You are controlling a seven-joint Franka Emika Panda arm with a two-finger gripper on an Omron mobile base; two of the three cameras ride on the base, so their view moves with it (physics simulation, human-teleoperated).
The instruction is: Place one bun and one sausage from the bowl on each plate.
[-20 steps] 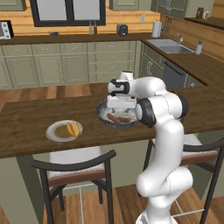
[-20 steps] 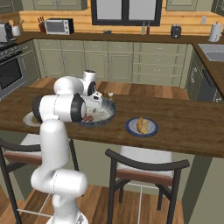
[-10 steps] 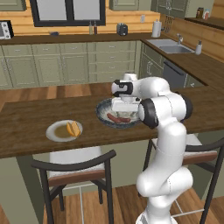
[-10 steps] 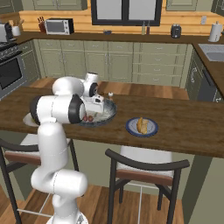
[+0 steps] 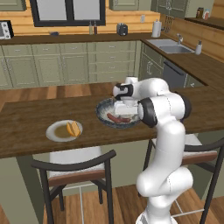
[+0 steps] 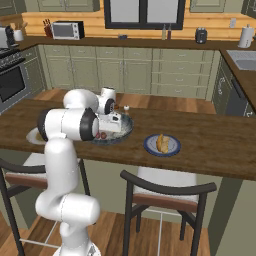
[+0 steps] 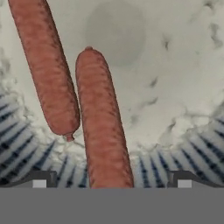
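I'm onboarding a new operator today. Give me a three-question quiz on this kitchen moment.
1. True or false: the end effector is shut on a sausage.
2. How many sausages lie in the bowl, seen from the hand?
3. The plate holds: A) a bun B) a sausage C) nothing

Key: 1. False; it is open, with the nearer sausage between its fingertips. 2. Two. 3. A, a bun.

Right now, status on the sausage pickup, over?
Gripper open, low inside the bowl. One sausage lies between the fingertips, a second sausage beside it. Plate holds a bun. Nothing blocking.
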